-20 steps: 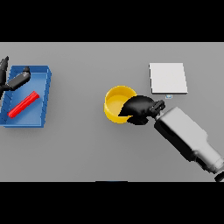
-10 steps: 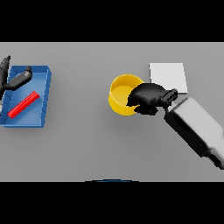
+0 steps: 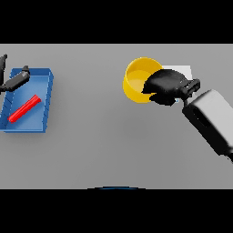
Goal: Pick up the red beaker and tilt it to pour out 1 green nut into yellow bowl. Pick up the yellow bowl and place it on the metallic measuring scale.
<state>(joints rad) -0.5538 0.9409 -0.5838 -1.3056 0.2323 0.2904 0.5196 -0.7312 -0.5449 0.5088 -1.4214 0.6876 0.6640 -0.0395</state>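
Two hands: both show in the head view, the right one at work on the right side, the left one at the far left edge.
Table (image 3: 104, 136): plain grey, bare across its near and middle stretch.
Right arm: white and grey, comes in from the lower right and slants up toward the middle of the far half.
Right hand (image 3: 164, 85): dark, fingers curled over the right rim of the yellow bowl, clamped on it.
Yellow bowl (image 3: 136, 81): about level, its mouth facing up, so the inside wall shows; whether anything lies in it cannot be told. Its right side is hidden by the hand.
Measuring scale (image 3: 182, 70): only a pale strip of it shows, just behind the right hand and at the bowl's right; the bowl overlaps its left edge in the view, but whether the two touch cannot be told.
Blue tray (image 3: 47, 102): at the left side of the table, well apart from the bowl.
Red beaker (image 3: 25, 108): lies on its side inside the tray, slanted from lower left to upper right.
Left hand (image 3: 16, 79): dark, at the tray's far left corner, fingers straight and spread apart, holding nothing.
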